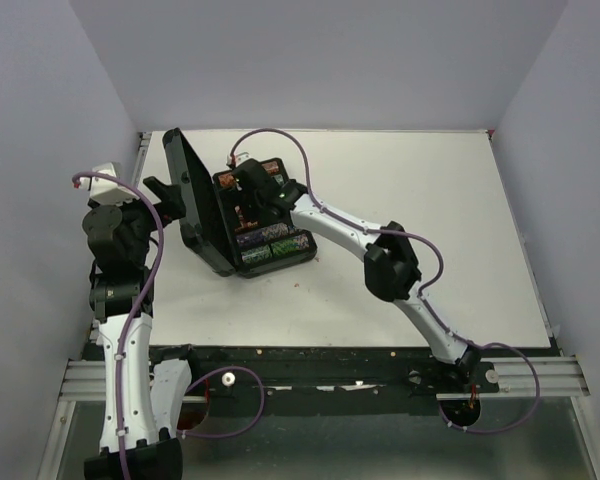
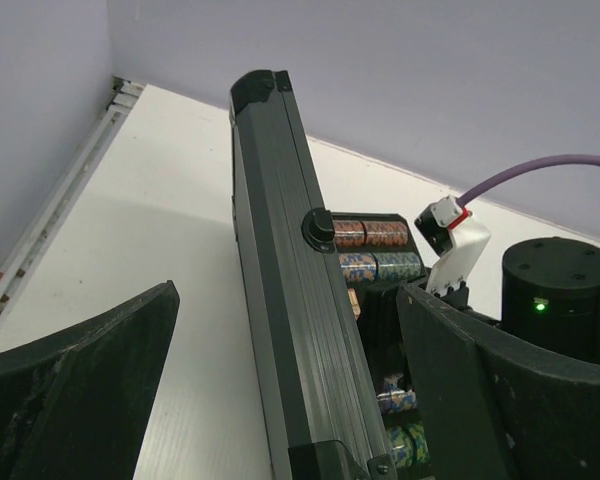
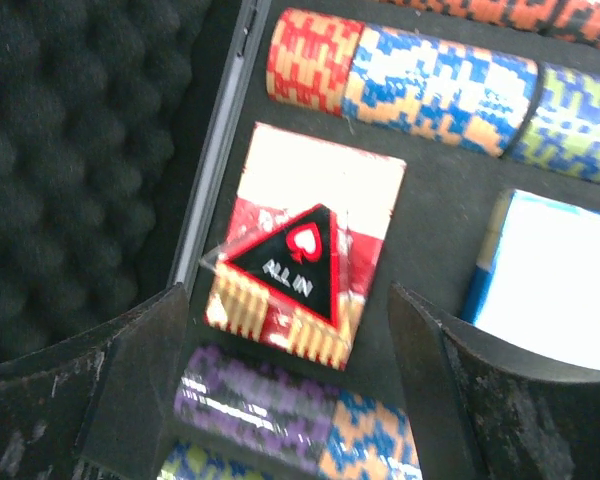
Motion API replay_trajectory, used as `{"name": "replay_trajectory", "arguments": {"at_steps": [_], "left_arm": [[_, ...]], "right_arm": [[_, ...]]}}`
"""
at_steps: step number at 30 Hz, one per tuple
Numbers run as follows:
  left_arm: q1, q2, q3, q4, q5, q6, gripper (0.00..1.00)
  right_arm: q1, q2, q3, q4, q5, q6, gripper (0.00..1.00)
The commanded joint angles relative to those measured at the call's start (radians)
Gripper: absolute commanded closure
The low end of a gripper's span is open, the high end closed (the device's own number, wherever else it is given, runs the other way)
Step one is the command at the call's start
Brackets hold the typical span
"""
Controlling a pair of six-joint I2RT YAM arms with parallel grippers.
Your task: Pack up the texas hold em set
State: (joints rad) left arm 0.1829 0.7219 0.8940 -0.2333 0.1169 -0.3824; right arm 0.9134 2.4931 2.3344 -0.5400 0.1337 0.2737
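Case (image 1: 270,255) sat on the far-left part of the table (image 1: 430,220), its lid (image 1: 192,200) standing upright along the case's left side; the left gripper (image 1: 162,193) straddled the lid's free edge, one finger outside and one toward the tray. In the right wrist view, a deck of cards (image 3: 315,190) lay in the tray just right of the lid's foam lining (image 3: 70,150), a triangular marker (image 3: 295,265) on its nearer half, one row of chips (image 3: 420,70) beyond it, another row (image 3: 280,410) nearer, a second deck (image 3: 550,270) to its right. The right gripper (image 3: 290,380) hung over the first deck, fingers apart on either side.
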Motion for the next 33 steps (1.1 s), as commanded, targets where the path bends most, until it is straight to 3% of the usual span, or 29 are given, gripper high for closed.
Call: {"name": "replay_trajectory", "arguments": {"at_steps": [1,7,16,23,33], "left_arm": [[0.000,-0.004,-0.041,0.034,0.117,-0.050,0.01],[0.000,0.025,-0.060,0.060,0.171,-0.076,0.01],[-0.022,0.089,-0.056,0.042,0.181,-0.093,0.01],[-0.068,0.123,-0.043,0.015,0.168,-0.087,0.01],[-0.174,0.159,-0.041,0.046,0.216,-0.072,0.01]], "right_arm": [[-0.025,-0.164,-0.101,0.032,0.038,-0.019,0.10],[-0.091,-0.373,-0.381,0.130,0.032,0.013,0.02],[-0.261,-0.678,-0.794,0.275,-0.025,0.076,0.00],[-0.324,-0.804,-0.948,0.290,-0.006,0.079,0.00],[-0.372,-0.864,-1.073,0.307,0.035,0.163,0.00]]}}
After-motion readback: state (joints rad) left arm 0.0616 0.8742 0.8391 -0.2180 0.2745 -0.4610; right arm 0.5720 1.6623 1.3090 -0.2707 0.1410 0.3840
